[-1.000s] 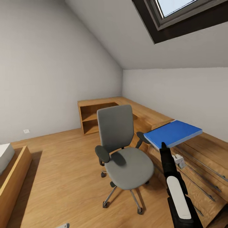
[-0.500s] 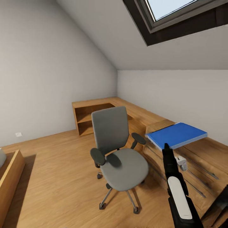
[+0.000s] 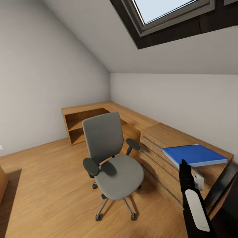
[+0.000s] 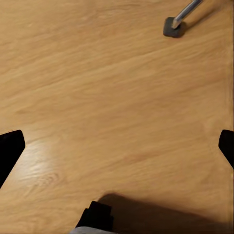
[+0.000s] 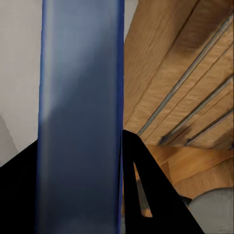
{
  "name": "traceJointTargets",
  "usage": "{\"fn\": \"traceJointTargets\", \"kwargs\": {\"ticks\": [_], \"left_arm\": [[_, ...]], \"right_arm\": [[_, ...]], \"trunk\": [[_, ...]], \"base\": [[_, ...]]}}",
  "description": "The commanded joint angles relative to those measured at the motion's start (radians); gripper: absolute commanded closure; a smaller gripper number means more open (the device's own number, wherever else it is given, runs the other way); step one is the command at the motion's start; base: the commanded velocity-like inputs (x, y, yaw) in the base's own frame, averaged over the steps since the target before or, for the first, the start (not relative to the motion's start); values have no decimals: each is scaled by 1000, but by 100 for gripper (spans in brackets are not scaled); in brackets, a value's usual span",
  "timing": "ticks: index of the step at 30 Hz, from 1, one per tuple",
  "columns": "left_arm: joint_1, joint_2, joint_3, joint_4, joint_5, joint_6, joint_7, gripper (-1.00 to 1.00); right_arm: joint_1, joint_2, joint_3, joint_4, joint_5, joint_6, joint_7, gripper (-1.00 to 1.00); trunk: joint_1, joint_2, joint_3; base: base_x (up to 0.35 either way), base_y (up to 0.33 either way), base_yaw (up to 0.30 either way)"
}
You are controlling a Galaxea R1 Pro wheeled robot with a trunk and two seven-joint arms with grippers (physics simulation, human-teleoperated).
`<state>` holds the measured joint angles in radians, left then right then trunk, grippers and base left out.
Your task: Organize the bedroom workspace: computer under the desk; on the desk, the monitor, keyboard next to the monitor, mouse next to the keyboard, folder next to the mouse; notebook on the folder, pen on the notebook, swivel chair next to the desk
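Folder [image 3: 195,155] off the chair [image 3: 112,158], seat bare; carried flat by right gripper [image 3: 185,164], clamped on its near edge, above the wood drawers [image 3: 158,162]. Long axis runs across the head view, near edge toward robot. Left gripper [image 4: 117,146]: fingers spread, nothing held, over floor [image 4: 97,87]. Left to do, prob.: folder to desk, notebook, pen, chair. Desk contents unseen here.

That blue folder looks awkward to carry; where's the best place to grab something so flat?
At a thin edge, coming in level from the side. The folder is a wide flat slab, so only its thickness fits between two fingers. The right gripper appears clamped on the near edge, the folder held roughly level above the wooden drawer cabinet.
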<state>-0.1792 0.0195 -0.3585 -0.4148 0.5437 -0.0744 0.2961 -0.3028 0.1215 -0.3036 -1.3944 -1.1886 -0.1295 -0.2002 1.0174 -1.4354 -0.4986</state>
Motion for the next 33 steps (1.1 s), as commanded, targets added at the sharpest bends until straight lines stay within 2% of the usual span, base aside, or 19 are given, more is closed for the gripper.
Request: {"fn": "traceJointTargets", "kwargs": {"ticks": [1,4,5,17,18,22,33], "left_arm": [[0,-6,-8,0,10,-2,3,-100],[0,-12,-8,7,12,-1,1,-100],[-1,-23,-8,32,11,-1,0,-100],[-1,-32,-9,56,12,1,0,-100],[-1,-43,-10,67,12,0,0,-100],[-1,-57,-10,83,12,0,0,-100],[-1,-59,-10,85,12,-1,0,-100]], "right_arm": [[-1,-11,-2,21,-57,-5,-1,100],[-1,-18,-4,32,-83,-5,0,100],[-1,-28,-5,35,-90,-6,1,100],[-1,-41,-3,35,-88,-7,2,100],[-1,-42,-3,35,-88,-8,2,100],[-1,-42,-3,35,-88,-9,2,100],[-1,-65,-5,31,-87,-12,5,100]], "trunk": [[-4,7,1],[-16,28,9],[-19,35,11],[-65,119,38],[-69,126,40],[-85,154,48],[-127,231,73]], "base": [[0,0,-236],[0,0,-236],[0,0,-236],[0,0,-224],[0,0,-215],[0,0,-224],[0,0,-249]]}}
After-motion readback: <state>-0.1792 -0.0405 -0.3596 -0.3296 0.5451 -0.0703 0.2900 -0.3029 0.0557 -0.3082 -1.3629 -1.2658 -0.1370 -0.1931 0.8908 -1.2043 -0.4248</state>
